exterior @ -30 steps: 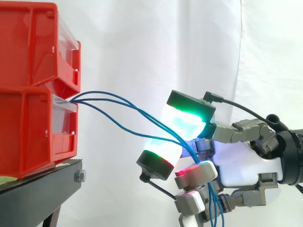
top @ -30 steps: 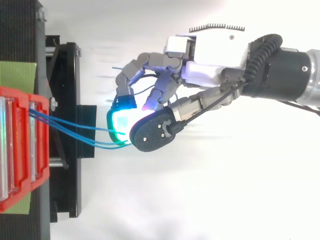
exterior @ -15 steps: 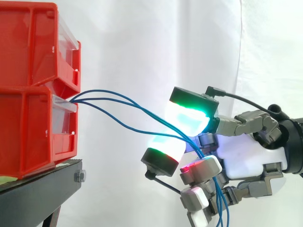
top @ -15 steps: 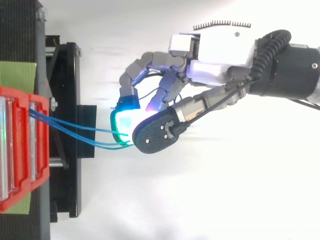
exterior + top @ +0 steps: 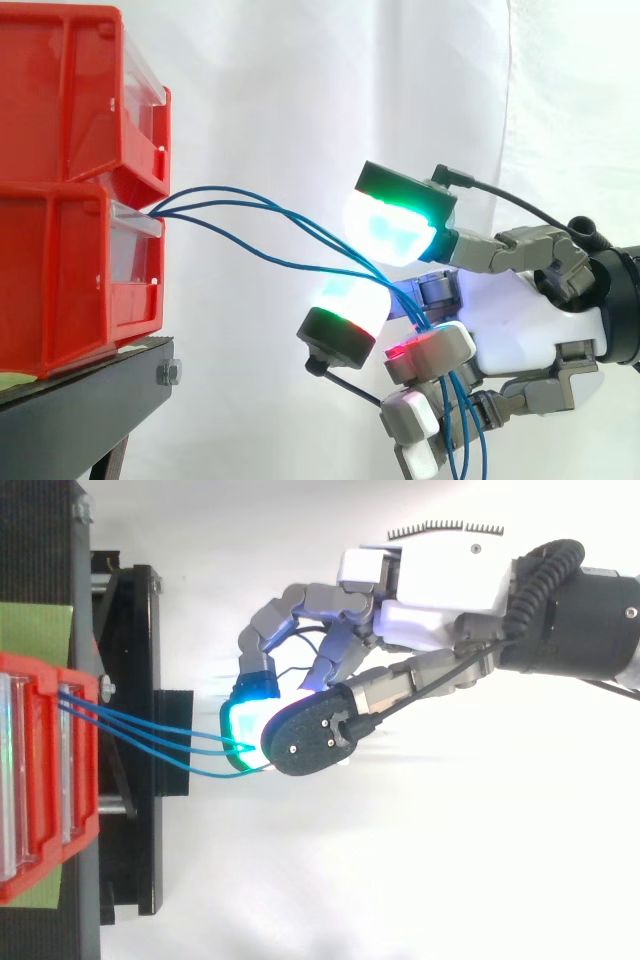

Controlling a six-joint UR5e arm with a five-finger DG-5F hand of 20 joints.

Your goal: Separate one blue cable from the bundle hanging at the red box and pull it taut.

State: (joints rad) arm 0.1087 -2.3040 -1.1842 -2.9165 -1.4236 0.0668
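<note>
Your hand (image 5: pixel 520 330) has fingers curled round the blue cables (image 5: pixel 175 204), right of the red bins (image 5: pixel 60 250); black stand (image 5: pixel 80 410), white curtain (image 5: pixel 280 90).

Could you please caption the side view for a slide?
Robot hand with glowing pads curled around thin blue cables trailing from the lower red plastic bin.

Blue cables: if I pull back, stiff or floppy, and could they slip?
Likely a bit stiff: the blue cables arch in loose curves between the red box and the hand, then dangle below its fingers. Thin and smooth-looking, so they may slide through the grip unless pinched firmly.
</note>
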